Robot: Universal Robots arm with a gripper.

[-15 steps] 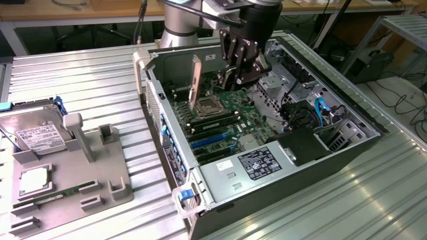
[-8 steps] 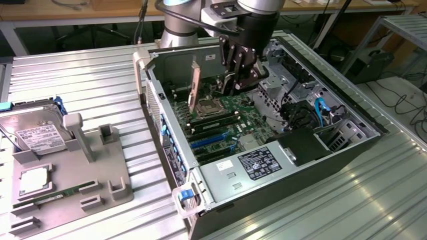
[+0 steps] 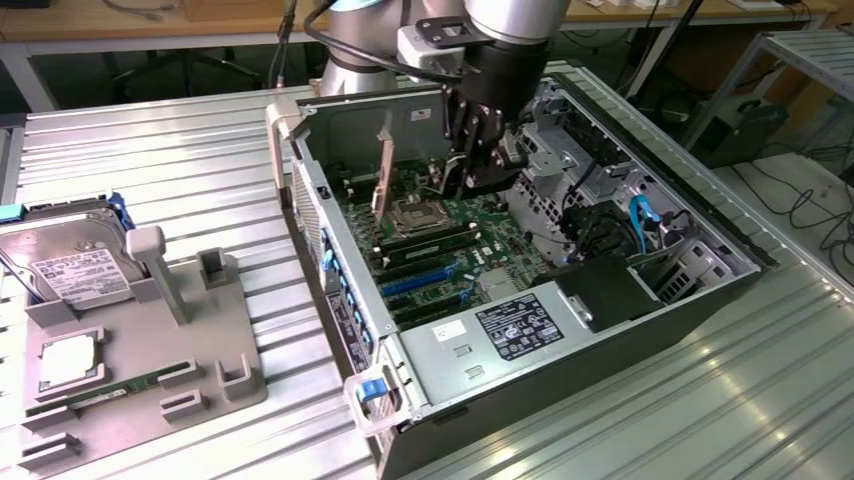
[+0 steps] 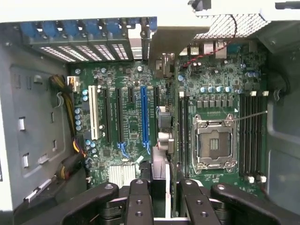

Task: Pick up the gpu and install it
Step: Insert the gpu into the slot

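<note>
The gpu (image 3: 387,170) is held on edge inside the open computer case (image 3: 694,300), its brownish-orange bracket end facing the exterior view's left. It hangs above the motherboard beside the CPU socket (image 3: 416,215). My gripper (image 3: 477,185) hangs inside the case just to the exterior view's right of the card's bracket end and holds the card. In the wrist view the gpu (image 4: 162,119) runs edge-on between the blue slot (image 4: 144,117) and the CPU socket (image 4: 213,143). The gripper (image 4: 163,187) is partly closed, with its dark fingers (image 4: 139,197) to either side of the card's line.
A grey fixture tray (image 3: 134,370) at the exterior view's left holds a silver hard drive (image 3: 74,265), a processor (image 3: 67,362) and a green memory stick (image 3: 120,392). The power supply (image 3: 514,330) fills the case's near end. Drive bays and cables (image 3: 627,230) crowd the case's right side.
</note>
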